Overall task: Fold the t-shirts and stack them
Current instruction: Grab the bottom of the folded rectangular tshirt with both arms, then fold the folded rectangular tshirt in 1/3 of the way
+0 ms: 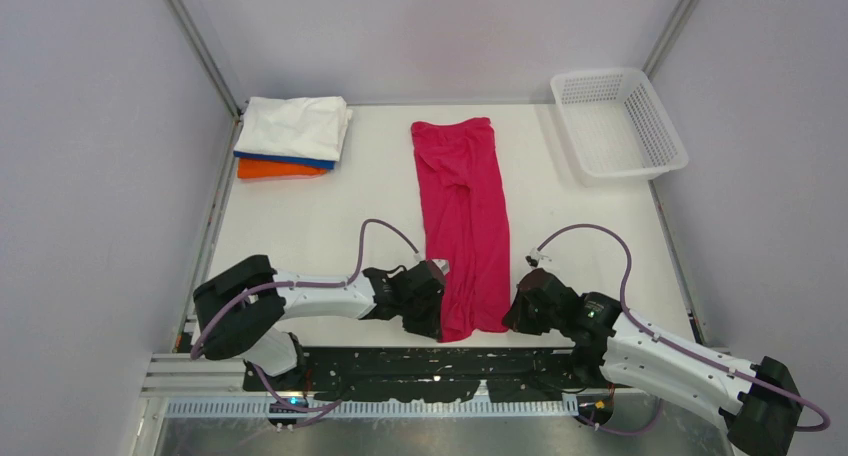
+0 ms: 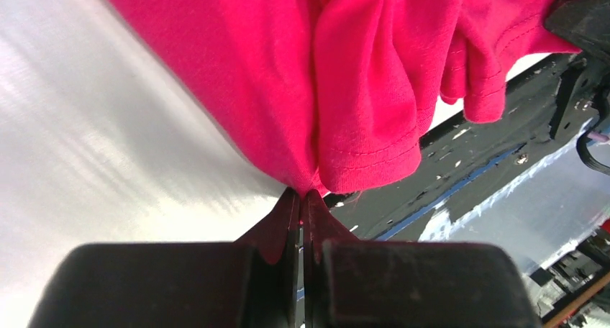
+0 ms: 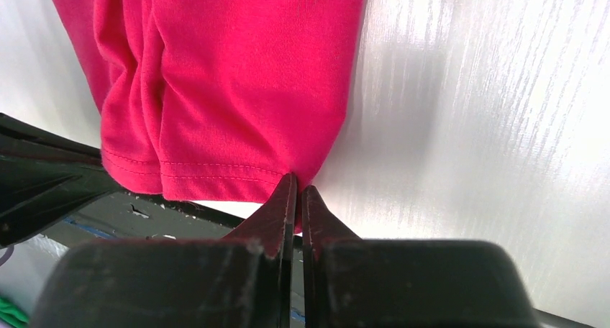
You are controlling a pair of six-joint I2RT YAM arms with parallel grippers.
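The magenta-red t-shirt (image 1: 463, 216) lies as a long narrow strip down the middle of the table, its near hem at the front edge. My left gripper (image 1: 437, 321) is shut on the shirt's near left corner; the pinched cloth (image 2: 345, 90) shows in the left wrist view. My right gripper (image 1: 512, 318) is shut on the near right corner, with the hem (image 3: 216, 90) in the right wrist view. At the back left, the folded white t-shirt (image 1: 293, 126) lies on the blue t-shirt (image 1: 290, 160) and the orange t-shirt (image 1: 278, 170).
A white plastic mesh basket (image 1: 617, 122) stands at the back right corner. Grey walls enclose the table on three sides. A black mounting plate (image 1: 420, 366) runs along the near edge under the arms.
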